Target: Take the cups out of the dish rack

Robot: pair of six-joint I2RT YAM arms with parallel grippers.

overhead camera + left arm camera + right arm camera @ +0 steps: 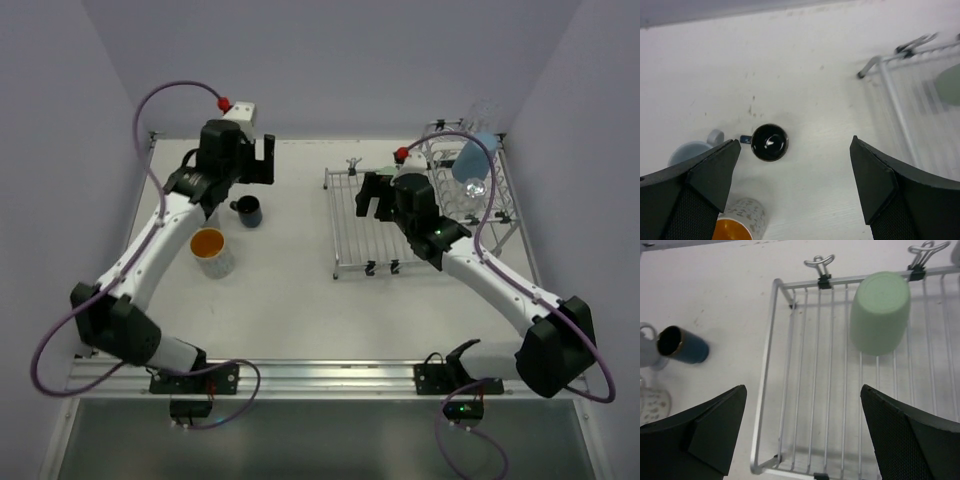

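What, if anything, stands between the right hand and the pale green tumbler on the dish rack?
Nothing visible. The right hand is open above the dish rack's flat grid, and only bare wires lie between it and the pale green tumbler.

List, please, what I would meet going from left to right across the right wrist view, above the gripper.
pale grey-blue mug at the left edge → dark blue mug with a shiny rim → left rail of the silver wire dish rack → pale green tumbler resting on the rack's grid

Pale green tumbler (880, 312) on dish rack (764, 390)
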